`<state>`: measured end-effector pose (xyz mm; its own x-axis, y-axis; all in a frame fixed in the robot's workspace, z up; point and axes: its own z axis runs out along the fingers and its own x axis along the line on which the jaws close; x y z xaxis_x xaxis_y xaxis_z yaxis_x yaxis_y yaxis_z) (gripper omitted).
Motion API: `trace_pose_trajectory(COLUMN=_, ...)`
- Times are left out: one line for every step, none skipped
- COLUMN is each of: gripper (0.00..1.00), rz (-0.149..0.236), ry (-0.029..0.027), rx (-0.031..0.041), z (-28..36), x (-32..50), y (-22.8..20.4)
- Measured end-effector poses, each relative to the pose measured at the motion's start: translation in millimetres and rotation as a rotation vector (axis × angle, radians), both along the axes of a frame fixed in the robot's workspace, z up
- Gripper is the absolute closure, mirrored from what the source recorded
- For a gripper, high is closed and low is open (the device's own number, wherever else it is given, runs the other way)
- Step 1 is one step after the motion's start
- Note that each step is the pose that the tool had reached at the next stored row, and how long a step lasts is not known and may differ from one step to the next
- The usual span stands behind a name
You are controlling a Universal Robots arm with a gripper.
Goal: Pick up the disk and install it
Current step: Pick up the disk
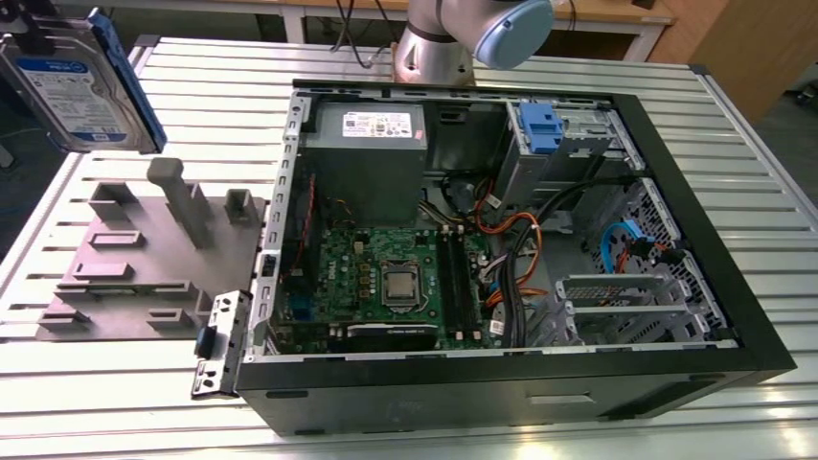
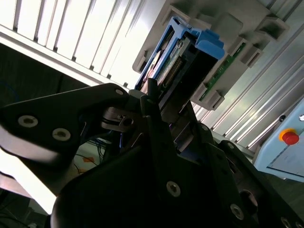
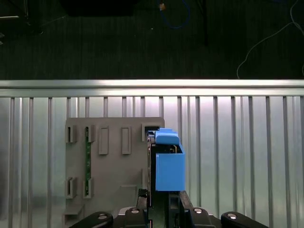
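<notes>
The disk (image 1: 71, 81), silver with a white-and-blue label and blue rails, hangs on edge in the air at the exterior view's far left, above the grey fixture plate (image 1: 141, 259). In the first wrist view the disk (image 3: 168, 166) shows edge-on with its blue rail toward the camera, and my gripper (image 3: 159, 197) is shut on it. In the second wrist view the dark fingers (image 2: 152, 102) clamp the disk (image 2: 190, 52) from both sides, with the fixture plate (image 2: 237, 33) beyond it.
The open computer case (image 1: 754, 316) lies on the slatted metal table (image 1: 741, 125), to the exterior view's right of the fixture. Inside are a grey power-supply box (image 1: 364, 144), a drive bay with a blue latch (image 1: 537, 129), the motherboard and cables. The arm's base (image 1: 442, 43) stands behind the case.
</notes>
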<state>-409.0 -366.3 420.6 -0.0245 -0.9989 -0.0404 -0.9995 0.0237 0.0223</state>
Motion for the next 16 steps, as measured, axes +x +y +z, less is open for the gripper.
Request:
trace_pose_trajectory(gripper=0.65, rz=0.0, ry=0.0, rx=0.0, z=1.6, x=0.0, y=0.0)
trace_pose_trajectory(gripper=0.65, rz=0.0, ry=0.0, rx=0.0, z=3.0, x=-0.1, y=0.0)
trace_pose_trajectory(gripper=0.65, rz=0.0, ry=0.0, rx=0.0, z=4.5, x=0.0, y=0.0)
trace_pose_trajectory(gripper=0.65, rz=0.0, ry=-0.0001, rx=0.0001, z=5.9, x=0.0, y=0.1)
trace_pose_trajectory(gripper=0.65, rz=0.0, ry=-0.0001, rx=0.0001, z=7.2, x=0.0, y=0.0)
trace_pose_trajectory(gripper=0.65, rz=0.0, ry=-0.0001, rx=0.0001, z=8.6, x=0.0, y=0.0)
trace_pose_trajectory(gripper=0.65, rz=0.0, ry=0.0, rx=0.0002, z=10.2, x=0.0, y=0.1)
trace_pose_trajectory(gripper=0.65, rz=0.0, ry=-0.0001, rx=0.0001, z=11.6, x=0.0, y=0.0)
trace_pose_trajectory(gripper=0.65, rz=0.0, ry=-0.0001, rx=0.0001, z=12.9, x=0.0, y=0.0)
trace_pose_trajectory(gripper=0.65, rz=0.0, ry=-0.0002, rx=0.0001, z=14.2, x=0.0, y=0.1)
trace_pose_trajectory(gripper=0.65, rz=0.0, ry=-0.0001, rx=0.0001, z=15.5, x=0.0, y=0.1)
trace_pose_trajectory(gripper=0.65, rz=0.0, ry=-0.0001, rx=0.0, z=17.1, x=0.0, y=0.1)
trace_pose_trajectory(gripper=0.65, rz=0.0, ry=-0.0002, rx=0.0001, z=18.9, x=0.0, y=0.1)
trace_pose_trajectory(gripper=0.65, rz=0.0, ry=-0.0002, rx=0.0001, z=20.5, x=0.0, y=0.1)
trace_pose_trajectory(gripper=0.65, rz=0.0, ry=-0.0003, rx=0.0001, z=21.9, x=0.0, y=0.1)
trace_pose_trajectory(gripper=0.65, rz=0.0, ry=-0.0003, rx=0.0001, z=23.4, x=0.0, y=0.1)
